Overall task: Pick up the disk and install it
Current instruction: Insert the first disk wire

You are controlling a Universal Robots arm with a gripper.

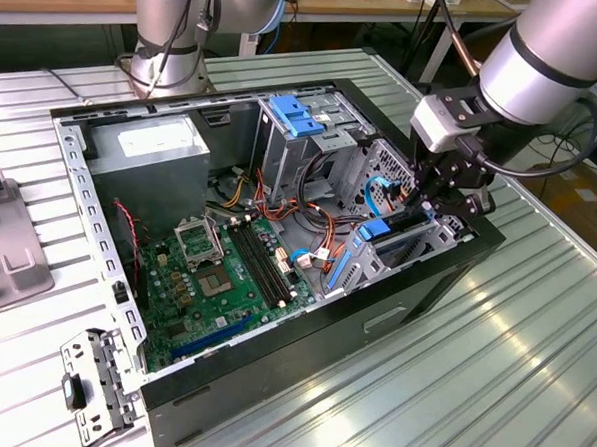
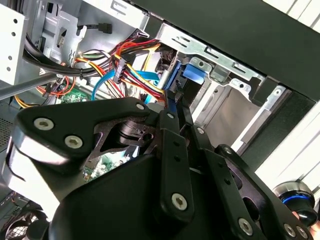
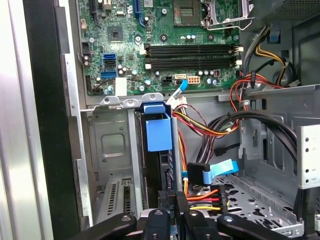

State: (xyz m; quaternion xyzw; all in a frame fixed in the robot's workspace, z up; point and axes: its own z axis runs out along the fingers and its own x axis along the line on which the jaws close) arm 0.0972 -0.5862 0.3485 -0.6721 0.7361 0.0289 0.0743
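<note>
The disk [image 1: 396, 229] sat on edge in the drive bay at the front corner of the open PC case [image 1: 394, 319], blue rail tab toward the motherboard [image 1: 220, 280]. In the first wrist view the disk [image 3: 161, 165] ran as a thin dark slab with a blue tab on its end, between the bay's metal walls. The hand [image 1: 442, 196] was down over it, fingers narrowed onto the disk's edge; in the second wrist view the fingertips [image 2: 172, 107] pinched the blue-railed slab. A bundle of red, yellow and orange cables [image 3: 210, 125] lay just beside the bay. The grey power supply [image 1: 152, 156] sat at the far corner, case resting on the ribbed bench [image 1: 531, 376].
</note>
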